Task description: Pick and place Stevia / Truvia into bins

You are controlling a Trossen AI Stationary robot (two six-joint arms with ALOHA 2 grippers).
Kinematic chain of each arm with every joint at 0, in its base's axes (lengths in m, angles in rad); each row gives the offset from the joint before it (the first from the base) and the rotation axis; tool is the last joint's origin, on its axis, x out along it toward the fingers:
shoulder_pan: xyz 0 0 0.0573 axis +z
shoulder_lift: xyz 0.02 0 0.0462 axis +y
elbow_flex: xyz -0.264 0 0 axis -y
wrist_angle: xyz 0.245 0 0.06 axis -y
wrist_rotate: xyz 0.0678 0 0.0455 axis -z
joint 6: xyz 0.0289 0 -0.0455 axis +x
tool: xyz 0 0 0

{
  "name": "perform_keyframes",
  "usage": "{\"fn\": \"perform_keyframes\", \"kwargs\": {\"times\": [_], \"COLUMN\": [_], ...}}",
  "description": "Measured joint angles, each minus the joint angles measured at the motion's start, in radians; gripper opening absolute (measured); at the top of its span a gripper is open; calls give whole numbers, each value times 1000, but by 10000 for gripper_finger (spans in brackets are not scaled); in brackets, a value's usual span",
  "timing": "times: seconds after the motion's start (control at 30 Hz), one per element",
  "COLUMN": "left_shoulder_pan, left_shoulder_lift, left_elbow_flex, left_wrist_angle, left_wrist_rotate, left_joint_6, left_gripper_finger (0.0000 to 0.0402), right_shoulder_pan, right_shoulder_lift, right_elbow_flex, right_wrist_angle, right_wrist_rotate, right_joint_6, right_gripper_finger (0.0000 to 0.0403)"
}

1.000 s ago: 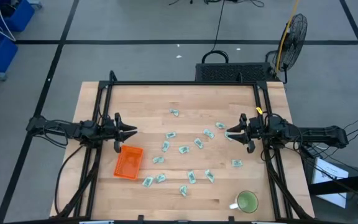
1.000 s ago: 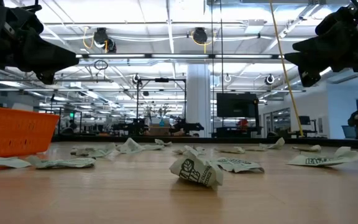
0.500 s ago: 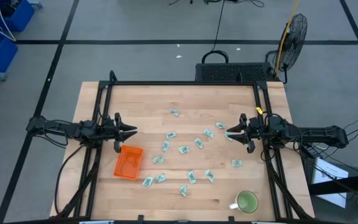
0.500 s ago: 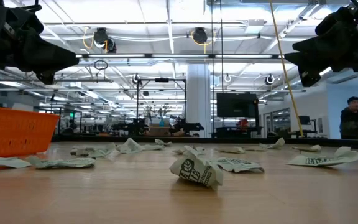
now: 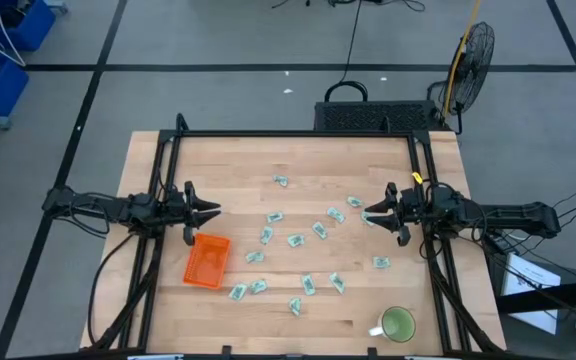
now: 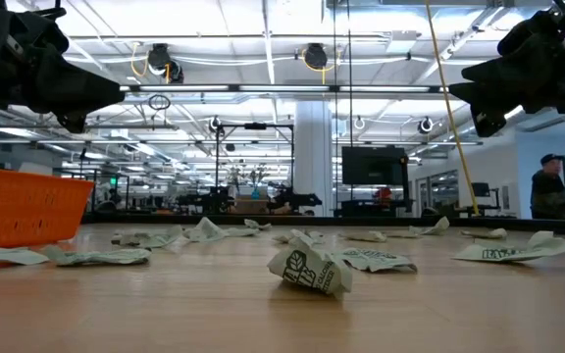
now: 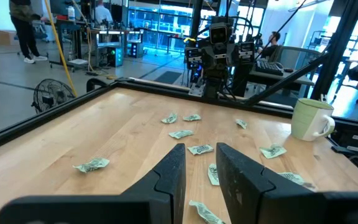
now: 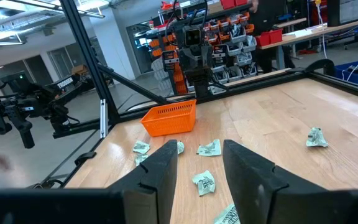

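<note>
The left gripper [image 5: 211,210] hangs over the table's left edge, fingers apart, holding nothing. Just below it sits the orange tray [image 5: 208,260], near the left side. The paper packets [image 5: 295,240] lie spread over the middle of the table [image 5: 238,160], with bare wood around them. The right gripper [image 5: 370,213] hangs by the right edge, fingers apart. Neither arm has moved. Far behind, a person [image 6: 548,186] has stepped left.

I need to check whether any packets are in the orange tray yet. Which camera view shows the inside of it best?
The high view: it looks straight down into the orange tray, which appears empty. The low view shows only its side wall. The right wrist view shows its far wall from a distance. The left wrist view does not show it.
</note>
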Motion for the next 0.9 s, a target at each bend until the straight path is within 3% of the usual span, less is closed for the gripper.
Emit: {"fn": "perform_keyframes", "kwargs": {"times": [0.4, 0.7, 0.9], "left_shoulder_pan": [0, 0, 0], "left_shoulder_lift": [0, 0, 0], "left_elbow_flex": [-2, -2, -2], "left_wrist_angle": [25, 263, 377], "left_wrist_rotate": [-9, -27, -90], "left_joint_6": [48, 69, 275], "left_gripper_finger": [93, 93, 93], "right_shoulder_pan": [0, 0, 0], "right_shoulder_lift": [0, 0, 0], "right_elbow_flex": [0, 0, 0], "right_wrist_angle": [0, 0, 0], "right_wrist_rotate": [0, 0, 0], "right_joint_6": [0, 0, 0], "right_gripper_finger": [125, 125, 125]}}
